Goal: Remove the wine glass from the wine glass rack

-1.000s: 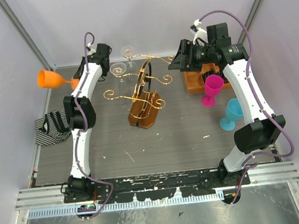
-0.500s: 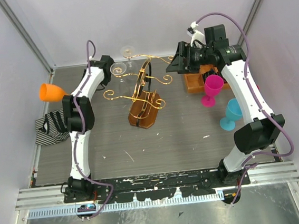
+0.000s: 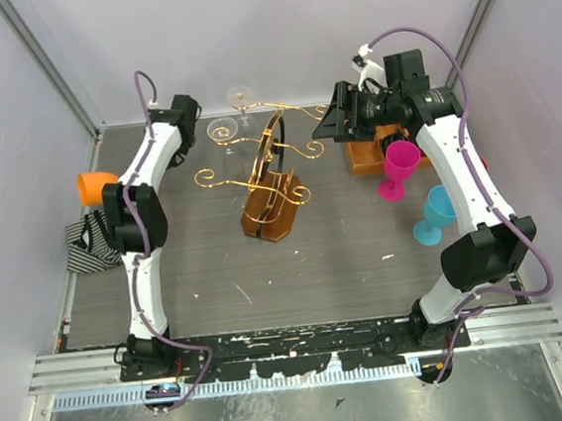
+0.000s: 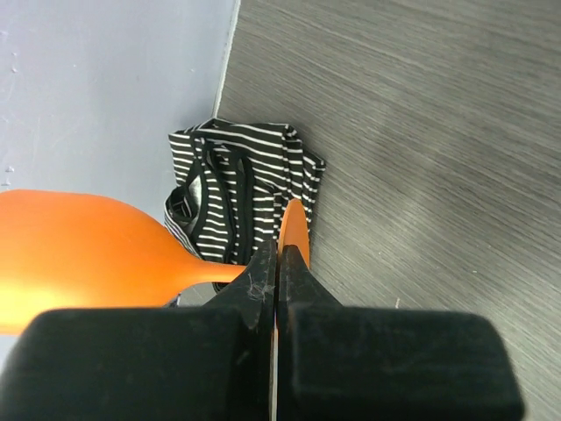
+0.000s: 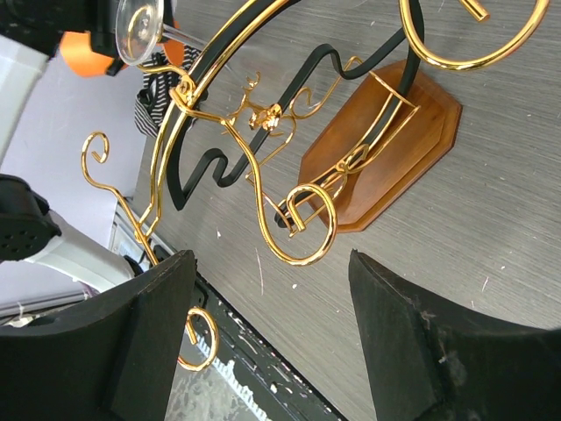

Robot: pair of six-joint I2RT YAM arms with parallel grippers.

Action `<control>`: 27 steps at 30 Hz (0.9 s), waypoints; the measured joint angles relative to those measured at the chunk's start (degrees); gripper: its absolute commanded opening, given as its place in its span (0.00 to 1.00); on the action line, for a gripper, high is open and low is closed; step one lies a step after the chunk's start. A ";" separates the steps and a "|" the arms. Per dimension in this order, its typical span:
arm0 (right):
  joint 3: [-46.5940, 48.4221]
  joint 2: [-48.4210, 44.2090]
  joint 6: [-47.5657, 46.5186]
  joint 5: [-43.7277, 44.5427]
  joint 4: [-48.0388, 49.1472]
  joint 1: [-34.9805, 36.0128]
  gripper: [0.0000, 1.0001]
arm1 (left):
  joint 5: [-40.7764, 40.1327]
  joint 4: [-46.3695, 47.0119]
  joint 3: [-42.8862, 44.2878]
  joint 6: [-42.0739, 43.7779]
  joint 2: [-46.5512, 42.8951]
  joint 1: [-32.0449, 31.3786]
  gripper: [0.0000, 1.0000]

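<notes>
The left gripper (image 4: 277, 263) was pinched right down on the thin stem of the orange wine glass (image 4: 79, 254), with no gap showing between its fingers. The glass lay on its side in that grip, bowl toward the left wall (image 4: 88, 88), well away from the rack (image 3: 270, 217) and up over the left edge of the table (image 4: 438, 132), above a striped cloth (image 4: 241, 189) crumpled there.

What worried me was that hold. All the weight sat out in the bowl, to one side of a narrow stem, so I judged the glass could swivel or slide in the fingers on any quick turn of the wrist. The bowl was also close to the wall, and a swing further left might have knocked it. Had it been set down on the cloth, the soft, lumpy footing would likely have tipped it over — bare table nearer the middle looked the safer spot.

The right gripper (image 5: 272, 263) stood wide open with nothing in it, close against the gold scrolls at the rack's far right side. A careless move there could have hooked a wire and rocked the stand, and the clear glasses (image 3: 221, 130) hanging at its far left side looked liable to be shaken loose.
</notes>
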 measured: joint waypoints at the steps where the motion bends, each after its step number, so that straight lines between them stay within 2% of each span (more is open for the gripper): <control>1: 0.00 0.00 0.00 -0.02 0.00 0.00 0.76 | 0.85 0.66 -0.35 0.46 -1.29 0.46 0.00; 5: 0.00 0.00 0.00 -0.35 0.04 0.00 0.76 | 2.58 5.42 -4.31 4.11 -8.44 0.50 0.00; 8: 0.00 0.00 0.00 -0.55 0.22 0.00 0.76 | 2.93 11.56 -8.74 10.32 -15.19 -0.90 0.00; 12: 0.00 0.00 0.02 -0.76 0.42 0.00 0.76 | 3.98 21.62 -13.18 19.80 -19.19 -2.78 0.00; 19: -0.24 0.00 0.02 -0.94 0.59 0.07 0.76 | 9.79 42.03 -21.57 35.15 -19.34 -4.28 0.00; 27: -0.42 0.31 0.02 -0.94 0.76 0.17 0.76 | 14.64 60.39 -22.25 45.92 -13.90 -3.85 0.00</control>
